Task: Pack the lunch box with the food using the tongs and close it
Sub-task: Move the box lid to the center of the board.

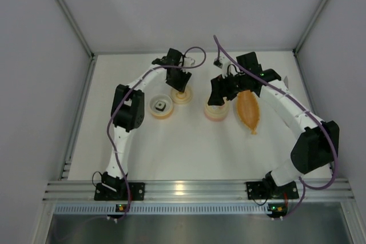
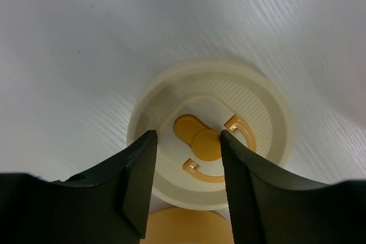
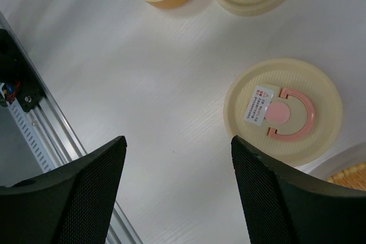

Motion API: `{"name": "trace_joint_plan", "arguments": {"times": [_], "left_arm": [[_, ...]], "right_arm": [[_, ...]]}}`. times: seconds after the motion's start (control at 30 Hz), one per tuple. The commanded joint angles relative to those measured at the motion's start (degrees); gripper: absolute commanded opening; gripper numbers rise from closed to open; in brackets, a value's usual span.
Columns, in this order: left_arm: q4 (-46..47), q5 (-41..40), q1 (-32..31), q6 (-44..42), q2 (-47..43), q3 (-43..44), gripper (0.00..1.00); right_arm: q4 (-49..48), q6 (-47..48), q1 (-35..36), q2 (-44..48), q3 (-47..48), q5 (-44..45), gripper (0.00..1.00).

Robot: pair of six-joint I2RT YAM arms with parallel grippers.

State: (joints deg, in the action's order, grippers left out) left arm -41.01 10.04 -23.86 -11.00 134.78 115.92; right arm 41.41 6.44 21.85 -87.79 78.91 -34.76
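Two arms reach out mid-scene, with the orange food bag [image 1: 249, 112] just beside the right gripper [image 1: 219, 96]. Left wrist: the left gripper [image 2: 186, 181] is half-spread and empty, straddling an orange-marked lid [image 2: 209, 141]. Right wrist: jaws wide and empty, pink-marked lunch box lid [image 3: 283, 110] on top of the pink-rimmed container. Tongs unseen. Probably the closing stage; next, grasp the orange-marked lid.

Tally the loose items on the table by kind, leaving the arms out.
Containers: 2 (orange-rimmed container, pink-rimmed container)
Lids: 2 (orange-marked lid, pink-marked lid)
Bags: 1 (orange bag)
Total: 5
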Motion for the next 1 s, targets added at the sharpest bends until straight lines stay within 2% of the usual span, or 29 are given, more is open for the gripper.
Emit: {"name": "trace_joint_plan", "arguments": {"times": [0.0, 0.2, 0.23, 0.43, 0.53, 0.63, 0.67, 0.77, 0.8, 0.97], "left_arm": [[-3.72, 0.07, -2.85, -2.44, -2.84, -6.66, 0.50], [-4.34, -0.20, -5.23, 1.42, -8.47, -16.24, 0.40], [-3.99, -0.11, -5.41, 2.99, -9.53, -19.99, 0.38], [-3.10, -0.55, -5.76, 6.69, -19.46, -33.10, 0.36], [-4.16, 1.37, -5.76, 9.24, -22.80, -35.14, 0.38], [-5.83, 3.66, -5.76, 12.83, -25.35, -36.11, 0.44], [-5.22, 4.02, -5.85, 13.20, -26.23, -36.90, 0.52], [-2.33, 1.74, -5.85, 12.42, -31.58, -38.83, 0.63], [-1.53, 1.82, -5.76, 11.02, -34.47, -40.06, 0.68], [3.30, 0.94, -6.11, 1.18, -43.01, -45.51, 0.76]], "right_arm": [[1.92, 0.95, -0.40, 3.24, 0.98, 0.40, 0.73], [3.15, 1.82, -0.58, 3.50, 0.63, 0.66, 0.74], [2.98, 1.82, -0.49, 3.68, 0.45, 0.84, 0.74], [2.80, 1.91, -0.49, 3.94, -0.16, 1.01, 0.74], [2.54, 1.65, -0.49, 3.94, -0.16, 1.01, 0.74], [2.36, 1.39, -0.49, 3.85, 0.18, 1.19, 0.74], [2.62, 1.39, -0.49, 3.94, 0.36, 1.28, 0.74], [2.89, 1.82, -1.01, 4.47, 0.71, 1.54, 0.74], [3.32, 2.00, -1.10, 4.73, 0.80, 1.71, 0.74], [4.38, 2.96, -3.64, 5.61, 0.98, 1.72, 0.74]]}}
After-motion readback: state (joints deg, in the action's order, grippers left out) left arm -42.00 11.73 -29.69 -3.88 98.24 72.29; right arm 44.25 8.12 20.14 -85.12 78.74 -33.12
